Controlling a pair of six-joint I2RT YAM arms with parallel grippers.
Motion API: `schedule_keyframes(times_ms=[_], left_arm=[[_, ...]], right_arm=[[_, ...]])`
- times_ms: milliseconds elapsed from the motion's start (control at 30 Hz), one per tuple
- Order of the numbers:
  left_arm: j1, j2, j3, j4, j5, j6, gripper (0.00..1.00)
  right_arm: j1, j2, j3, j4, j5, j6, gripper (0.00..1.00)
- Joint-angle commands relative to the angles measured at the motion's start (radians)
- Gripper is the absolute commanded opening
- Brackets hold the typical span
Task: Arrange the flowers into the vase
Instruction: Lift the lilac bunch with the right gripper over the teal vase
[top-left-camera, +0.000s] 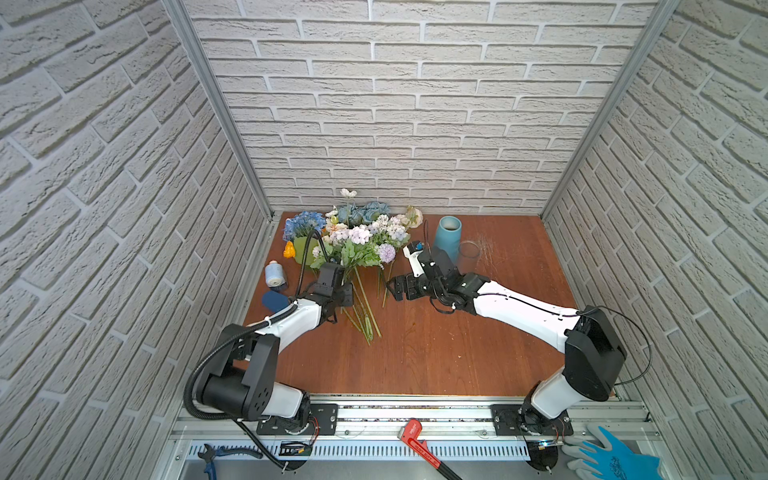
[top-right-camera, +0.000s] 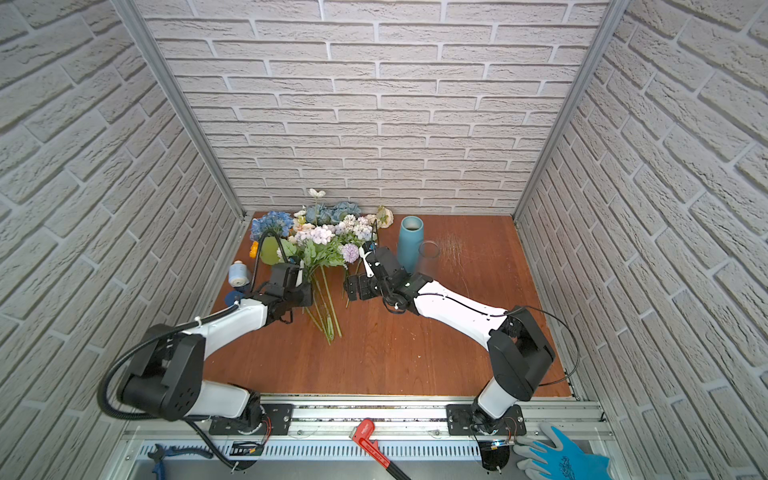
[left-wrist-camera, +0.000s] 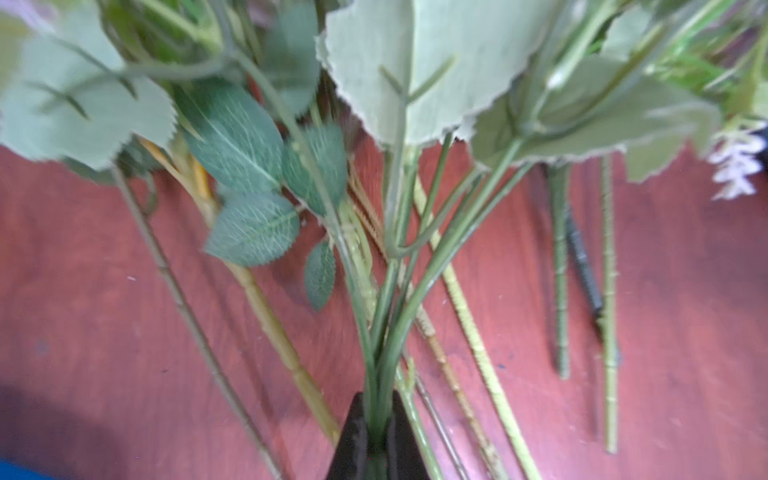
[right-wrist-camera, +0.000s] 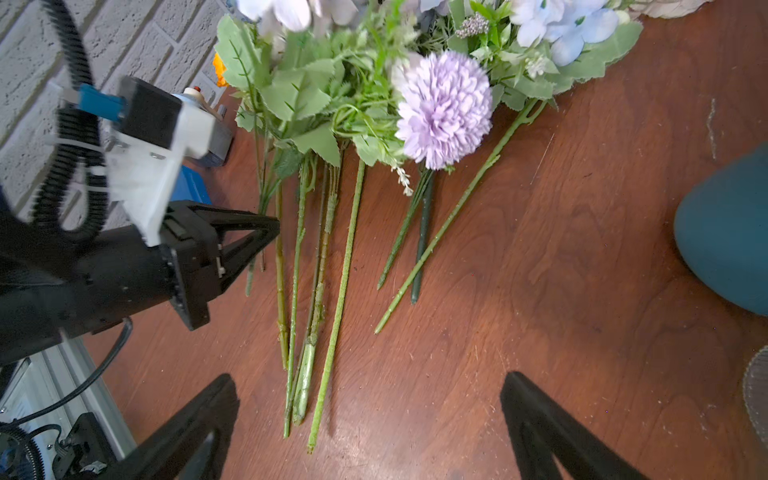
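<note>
Lettering on the red wrench (top-left-camera: 417, 440) and a dark print on the blue glove (top-left-camera: 611, 461) are too small to read. The left arm reaches low over the table (top-left-camera: 457, 353), and the left gripper (left-wrist-camera: 377, 411) pinches a few thin green stems of the flowers (top-left-camera: 357, 241), which lie heaped at the table's back left. The right arm angles inward, with the right gripper (right-wrist-camera: 370, 380) spread wide near loose stem ends. The teal vase (top-left-camera: 448, 237) stands upright just right of the blooms.

red wrench (top-left-camera: 417, 440) | blue gloves (top-left-camera: 611, 457) | clear glass (top-left-camera: 468, 254) | pale-blue spool (top-left-camera: 275, 274), possibly a bottle
</note>
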Motion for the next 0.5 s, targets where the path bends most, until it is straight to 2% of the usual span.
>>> schedule_keyframes(times_ms=[0,133,233,333,467], left_arm=[[-0.019,-0.110,0.057,-0.009,-0.015,-0.001,0.00],[-0.023,-0.224,0.072,0.031,0.048,0.006,0.00],[-0.024,-0.291,0.069,0.109,0.131,-0.009,0.00],[-0.023,-0.330,0.067,0.222,0.265,-0.024,0.00],[-0.025,-0.340,0.063,0.401,0.444,-0.077,0.00]], right_arm=[[0.001,-0.056,0.037,0.032,0.031,0.014,1.00],[-0.008,-0.106,0.005,0.124,-0.011,-0.011,0.99],[-0.008,-0.142,-0.028,0.223,-0.067,-0.034,0.89],[-0.008,-0.161,-0.037,0.286,-0.155,-0.045,0.80],[-0.009,-0.185,-0.073,0.412,-0.233,-0.020,0.79]])
